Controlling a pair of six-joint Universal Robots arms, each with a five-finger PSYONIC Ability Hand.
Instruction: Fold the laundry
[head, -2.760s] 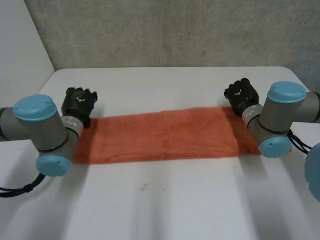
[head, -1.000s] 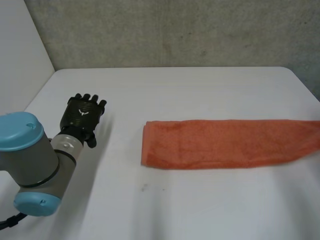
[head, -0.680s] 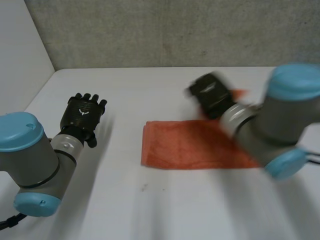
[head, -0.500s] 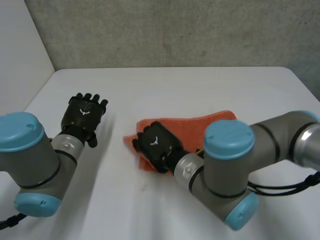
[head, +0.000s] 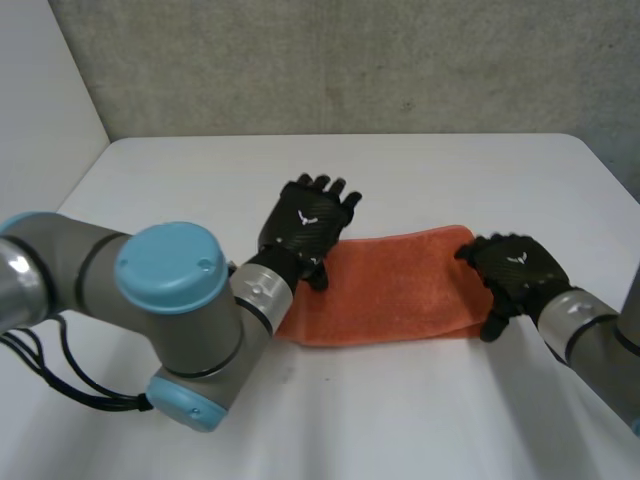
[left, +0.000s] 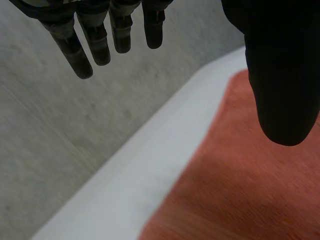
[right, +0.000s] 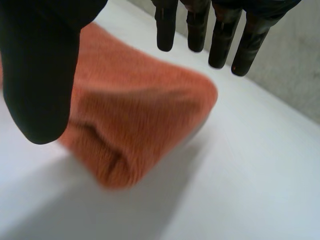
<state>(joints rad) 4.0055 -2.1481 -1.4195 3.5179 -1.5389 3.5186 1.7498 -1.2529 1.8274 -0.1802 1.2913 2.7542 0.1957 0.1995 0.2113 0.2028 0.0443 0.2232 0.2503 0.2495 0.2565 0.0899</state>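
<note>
Left hand (head: 305, 225) at left end of orange towel (head: 395, 290), fingers straight and spread, holding nothing. Towel lies folded on middle of white bench (head: 430, 170). Right hand (head: 515, 272) at towel's right end, fingers loose and wide, gripping nothing.

One orange towel (head: 400, 290) lies on one white counter (head: 200, 170). At the towel's two ends are the left robot hand (head: 305, 222) and the right robot hand (head: 518, 272), two in all.

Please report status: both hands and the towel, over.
Left hand open, over left end of orange towel. Right hand open at its right end. Towel lies folded on table. Nothing in the way.
</note>
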